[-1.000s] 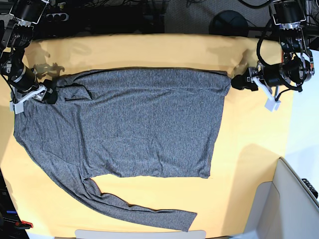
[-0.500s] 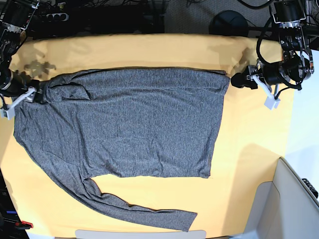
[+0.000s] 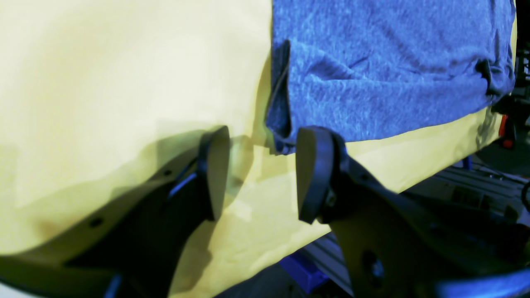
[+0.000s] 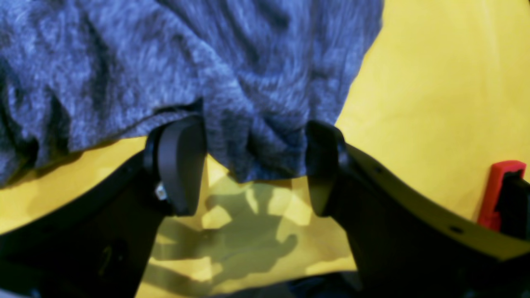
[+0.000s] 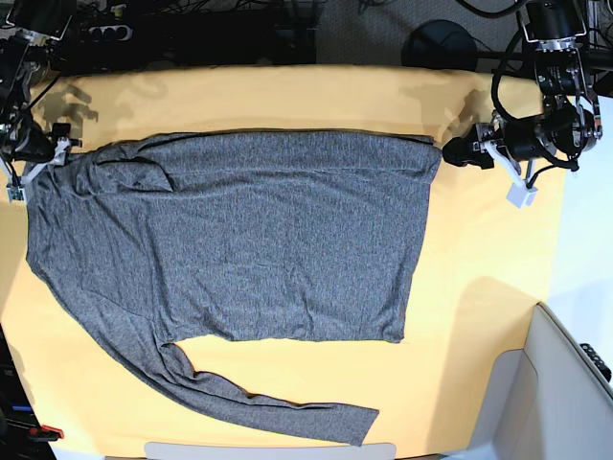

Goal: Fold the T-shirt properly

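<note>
Left wrist, claw: the left claw (image 3: 263, 174) is standing partly open, holding nothing.
Left wrist, shirt: the shirt (image 3: 389, 70) corner is lying just ahead of the far pad, on the yellow cloth (image 3: 124, 82); it is looking close to touching, though blur is making that hard to tell.
Right wrist, claw: the right claw (image 4: 254, 165) is standing apart, with a bunched fold of the shirt (image 4: 186, 62) sitting between the pads, not pinched.
Right wrist, nearby: a red part (image 4: 499, 192) is showing off to the claw's side.
Base, change: the right claw (image 5: 38, 158) is moving outward from where it was a second ago, and the shirt (image 5: 249, 259) edge by it is lying about the same.
Base, left claw: the left claw (image 5: 458, 151) is hovering beside the shirt's other top corner, much as before.
Meaning: the top edge is not being spread; no fold is made yet.
In the way: one sleeve is trailing loose, well away from both claws.
</note>
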